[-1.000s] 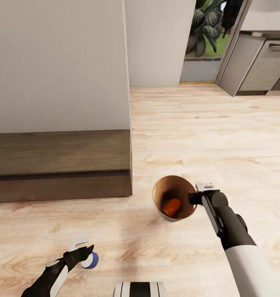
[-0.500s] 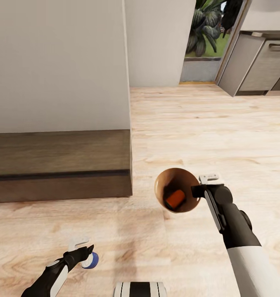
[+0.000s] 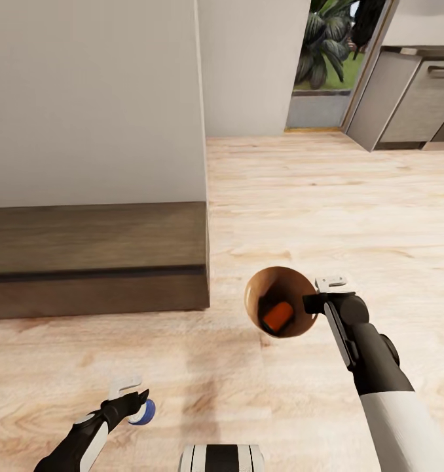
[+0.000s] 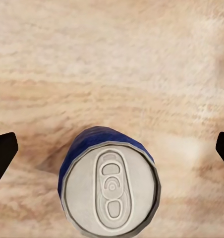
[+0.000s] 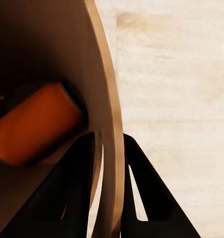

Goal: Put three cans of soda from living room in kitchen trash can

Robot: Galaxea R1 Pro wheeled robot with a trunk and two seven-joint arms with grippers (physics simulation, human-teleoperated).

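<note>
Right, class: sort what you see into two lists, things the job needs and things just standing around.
Job: trash can, gripped at its rim by the right gripper; orange can inside it; blue can on the floor under the open left gripper.

Bystanders: wooden cabinet; steel appliance; plants.

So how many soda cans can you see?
2: an orange can lying inside the bin, and a blue can on the floor under the open left gripper. More may hide in the bin.

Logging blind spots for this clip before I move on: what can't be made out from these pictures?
- Trash can: head view shows one orange can; its wall and dark inside may hide another.
- Blue can: left wrist view's edge cuts off its lower part, so contact with the left gripper is unclear.
- Right gripper: jaws straddle the bin wall; their tips are hidden.
- Grey cabinets: cut off by the head view's edge.
</note>
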